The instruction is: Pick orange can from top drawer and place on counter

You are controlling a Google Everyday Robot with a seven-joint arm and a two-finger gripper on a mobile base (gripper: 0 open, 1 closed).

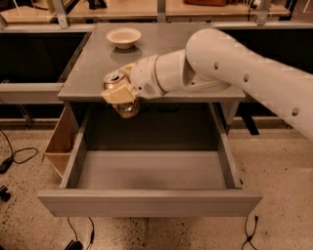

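Note:
My gripper [119, 93] is shut on the orange can [122, 95], whose silver top with pull tab faces up and left. It holds the can in the air at the front edge of the counter [98, 63], above the back left of the open top drawer [151, 171]. The can hangs tilted, clear of the drawer floor. The white arm reaches in from the right and covers the middle of the counter. The drawer is pulled fully out and its grey floor is bare.
A cream bowl [123, 37] stands at the back left of the counter. A small tan wooden box [61, 144] hangs at the cabinet's left side. Pale wooden tabletops [122, 7] run along the back. Cables lie on the speckled floor [19, 156].

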